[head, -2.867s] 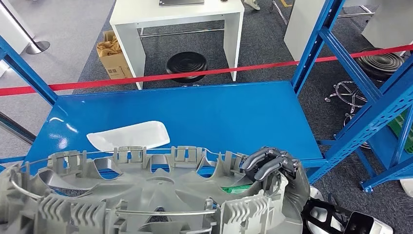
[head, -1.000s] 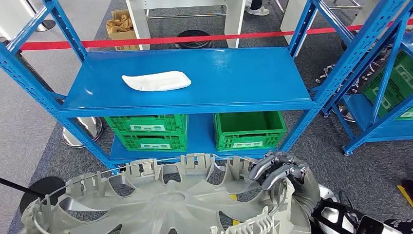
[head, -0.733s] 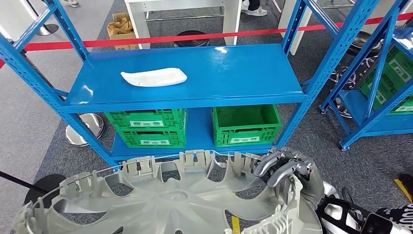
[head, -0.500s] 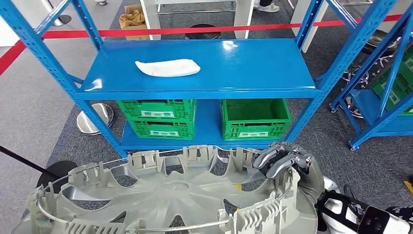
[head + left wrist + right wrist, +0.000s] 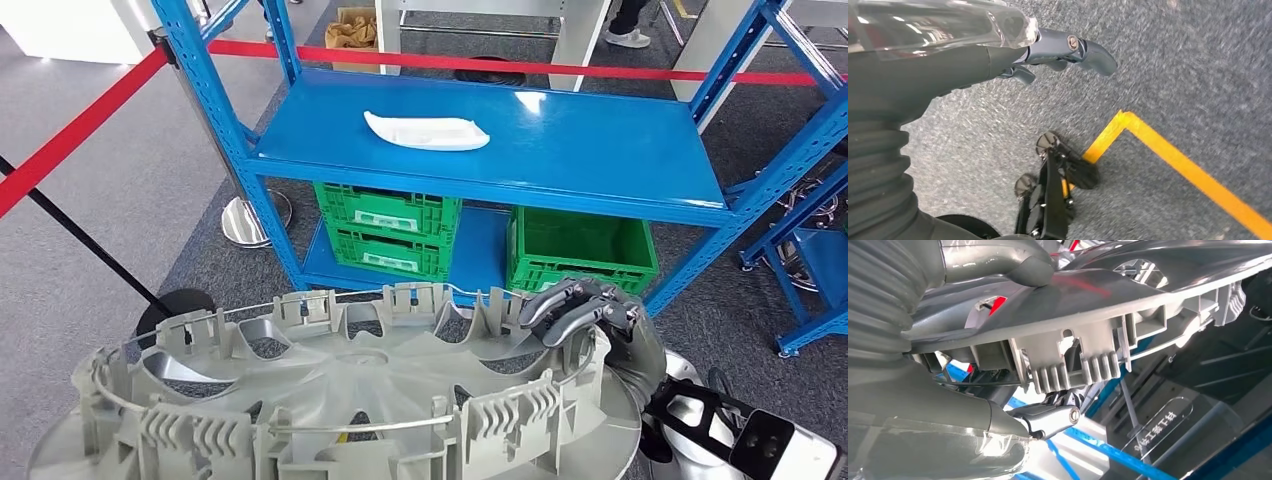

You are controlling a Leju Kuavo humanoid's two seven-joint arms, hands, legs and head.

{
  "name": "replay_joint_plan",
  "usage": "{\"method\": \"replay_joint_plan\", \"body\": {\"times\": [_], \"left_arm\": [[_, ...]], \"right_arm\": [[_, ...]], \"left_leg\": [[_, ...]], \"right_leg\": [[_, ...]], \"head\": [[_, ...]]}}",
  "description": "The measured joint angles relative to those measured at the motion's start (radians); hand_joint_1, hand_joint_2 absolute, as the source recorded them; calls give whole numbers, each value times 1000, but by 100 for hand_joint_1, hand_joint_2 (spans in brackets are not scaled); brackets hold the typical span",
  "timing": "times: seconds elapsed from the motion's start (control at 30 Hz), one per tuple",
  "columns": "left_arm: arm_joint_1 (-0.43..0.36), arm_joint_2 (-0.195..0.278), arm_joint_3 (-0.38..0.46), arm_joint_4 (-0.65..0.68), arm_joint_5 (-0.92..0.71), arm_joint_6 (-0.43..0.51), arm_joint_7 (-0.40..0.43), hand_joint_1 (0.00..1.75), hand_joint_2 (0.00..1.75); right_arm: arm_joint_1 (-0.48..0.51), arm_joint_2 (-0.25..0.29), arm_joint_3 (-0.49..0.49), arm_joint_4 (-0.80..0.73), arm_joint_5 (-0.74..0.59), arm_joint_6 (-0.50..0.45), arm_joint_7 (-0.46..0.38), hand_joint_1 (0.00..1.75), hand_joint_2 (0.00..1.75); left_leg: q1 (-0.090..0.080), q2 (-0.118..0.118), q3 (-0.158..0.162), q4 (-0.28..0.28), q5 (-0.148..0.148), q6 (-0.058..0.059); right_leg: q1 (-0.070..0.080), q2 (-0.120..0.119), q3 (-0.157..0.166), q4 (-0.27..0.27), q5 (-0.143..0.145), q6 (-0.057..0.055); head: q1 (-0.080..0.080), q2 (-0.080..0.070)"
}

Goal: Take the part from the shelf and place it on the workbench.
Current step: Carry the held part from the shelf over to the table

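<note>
The right hand (image 5: 590,320) grips the rim of the big grey wheel cover (image 5: 340,400), with its fingers curled over the edge. The cover is off the shelf (image 5: 560,150) and sits low in front of the robot, above the grey carpet (image 5: 90,230). No workbench shows here, so I think the robot is in the carrying step, with the drop-off not yet done.

The left hand (image 5: 1058,50) hangs over the carpet with nothing in it. Its fingers look a little bent, but I cannot tell if they are spread or curled in.

The cover is wide and held at one side, as far as I can see. It could tip and slip out of the fingers if the robot turns fast. Its far edge could also bump the blue shelf post (image 5: 215,110) or catch the red rope (image 5: 70,130) on the left.

There is open carpet to the left, but a black stand base (image 5: 175,305) sits there near the cover's edge. Green crates (image 5: 390,225) fill the low shelf ahead. A white tray (image 5: 425,130) lies on the shelf top, well apart from the cover.
</note>
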Motion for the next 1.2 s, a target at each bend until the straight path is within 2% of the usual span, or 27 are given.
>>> {"method": "replay_joint_plan", "body": {"times": [0.03, 0.1, 0.17, 0.23, 0.27, 0.3, 0.33, 0.37, 0.4, 0.47, 0.5, 0.53, 0.6, 0.63, 0.67, 0.73, 0.77, 0.8, 0.83, 0.87, 0.9, 0.97, 1.0, 1.03, 1.1, 1.13, 1.2], "left_arm": [[0, 0, 0, 0, 0, -2, 0, 0, 175], [1, 1, 1, 0, -1, -6, 0, 0, 175], [2, 2, 1, -1, -2, -10, 0, 0, 175], [-1, 5, 1, -1, -2, -13, 0, 0, 175], [-1, 6, 1, -1, -2, -14, 0, 0, 175], [0, 7, 1, -1, -3, -15, 0, 0, 175], [1, 7, 1, -1, -4, -16, 0, 0, 175], [2, 8, 1, -1, -6, -17, 0, 0, 175], [3, 10, 1, -1, -8, -18, 0, 0, 175], [1, 14, 1, -2, -11, -19, -1, 0, 175], [0, 16, 0, -2, -12, -19, -1, 0, 175], [0, 17, 0, -2, -12, -19, -1, 0, 175], [2, 19, 0, -2, -12, -17, -1, 0, 175], [4, 20, 0, -2, -12, -16, -1, 0, 175], [4, 20, 0, -2, -12, -16, -1, 0, 175], [2, 21, 0, -2, -13, -15, -1, 0, 175], [1, 21, 0, -2, -14, -15, -1, 0, 175], [1, 21, 0, -2, -16, -14, 0, 0, 175], [2, 21, 0, -2, -18, -14, 0, 0, 175], [3, 21, 0, -2, -20, -15, 0, 0, 175], [3, 21, 0, -2, -24, -15, 0, 0, 175], [3, 19, 0, -2, -32, -19, 2, 0, 175], [2, 18, -1, -2, -37, -22, 4, 0, 175], [2, 17, -1, -1, -43, -25, 8, 0, 175], [4, 16, -4, 0, -56, -30, 16, 0, 175], [5, 14, -7, 1, -64, -32, 20, 0, 175], [3, 13, -15, 3, -80, -32, 27, 0, 175]], "right_arm": [[-5, -3, 2, 1, 0, 2, 0, 175, 175], [-19, -8, 4, 4, 2, 8, 1, 175, 175], [-32, -13, 7, 6, 4, 15, 1, 175, 175], [-39, -16, 10, 8, 5, 22, 2, 175, 175], [-40, -18, 12, 9, 5, 26, 4, 175, 175], [-41, -20, 15, 11, 5, 29, 6, 175, 175], [-43, -21, 17, 14, 6, 32, 9, 175, 175], [-44, -23, 20, 16, 5, 34, 11, 175, 175], [-47, -24, 22, 18, 5, 36, 12, 175, 175], [-52, -26, 25, 21, 3, 36, 12, 175, 175], [-55, -27, 26, 22, 2, 37, 12, 175, 175], [-56, -28, 27, 23, 1, 37, 11, 175, 175], [-58, -28, 28, 26, -1, 37, 10, 175, 175], [-59, -29, 28, 27, -1, 37, 10, 175, 175], [-60, -30, 28, 28, -1, 38, 9, 175, 175], [-61, -31, 29, 31, 0, 38, 5, 175, 175], [-59, -32, 29, 33, 0, 38, 2, 175, 175], [-56, -32, 29, 36, 2, 38, 0, 175, 175], [-54, -33, 29, 38, 3, 38, -2, 175, 175], [-51, -33, 29, 41, 6, 38, -4, 175, 175], [-49, -33, 29, 44, 9, 37, -6, 175, 175], [-49, -34, 29, 49, 16, 36, -13, 175, 175], [-48, -34, 29, 52, 21, 34, -18, 175, 175], [-48, -35, 29, 55, 26, 33, -26, 175, 175], [-48, -37, 29, 62, 37, 29, -39, 175, 175], [-50, -38, 30, 67, 40, 28, -43, 175, 175], [-54, -40, 31, 74, 36, 28, -46, 175, 175]], "left_leg": [[2, -9, -8, 2, 4, -6], [5, -25, -23, 6, 9, -19], [3, 1, -47, 42, -15, -30], [4, 52, -103, 154, -76, -41], [6, 66, -135, 221, -104, -45], [8, 72, -157, 269, -119, -49], [9, 76, -161, 283, -116, -51], [10, 80, -144, 255, -95, -51], [11, 91, -107, 194, -64, -51], [9, 135, -29, 56, -19, -44], [6, 150, -8, 16, -10, -38], [3, 155, -4, 2, -9, -30], [2, 133, -11, 2, -2, -14], [4, 123, -13, 1, 2, -7], [6, 113, -15, 0, 8, 1], [7, 92, -22, 0, 16, 12], [6, 79, -26, 0, 19, 15], [4, 65, -30, 1, 21, 16], [3, 50, -32, 2, 23, 16], [2, 35, -33, 4, 25, 15], [2, 20, -33, 6, 25, 14], [2, -9, -37, 12, 26, 9], [3, -20, -42, 14, 28, 4], [5, -32, -49, 16, 31, -3], [9, -51, -62, 15, 37, -18], [9, -44, -68, 21, 34, -24], [7, 7, -103, 84, -4, -33]], "right_leg": [[1, 4, 4, -11, -4, -1], [0, -16, 0, -20, -2, -2], [-6, -43, -1, -29, 4, -8], [-7, -71, -3, -31, 8, -12], [-6, -86, -5, -31, 9, -13], [-6, -101, -7, -30, 9, -12], [-6, -115, -9, -30, 10, -12], [-6, -129, -9, -29, 11, -11], [-6, -142, -9, -29, 11, -10], [-1, -165, -7, -27, 11, -4], [2, -174, -7, -26, 11, 1], [4, -183, -7, -26, 12, 6], [4, -197, -8, -26, 12, 19], [2, -184, -11, -18, 5, 26], [1, -159, -21, 6, -14, 32], [0, -99, -68, 123, -81, 37], [1, -83, -100, 197, -115, 35], [1, -77, -125, 255, -135, 33], [1, -75, -133, 277, -134, 30], [1, -72, -121, 256, -114, 26], [1, -64, -91, 196, -80, 21], [-2, -24, -22, 52, -24, 13], [-2, -6, -3, 7, -14, 12], [-2, 4, 4, -11, -14, 11], [-1, -11, 4, -15, -12, 8], [-2, -24, 5, -18, -9, 3], [-5, -52, 5, -23, -3, -6]], "head": [[-1, 0], [0, 0], [-5, 0], [-10, 0], [-11, 0], [-11, 0], [-11, 0], [-11, 0], [-11, 0], [-11, 0], [-9, 0], [-8, 0], [-5, 0], [-5, 0], [-3, 0], [-1, 0], [-1, 0], [-1, 0], [0, 0], [-1, 0], [0, 0], [-1, 0], [-2, 0], [-4, 0], [-4, 0], [-5, 0], [-11, 0]]}}
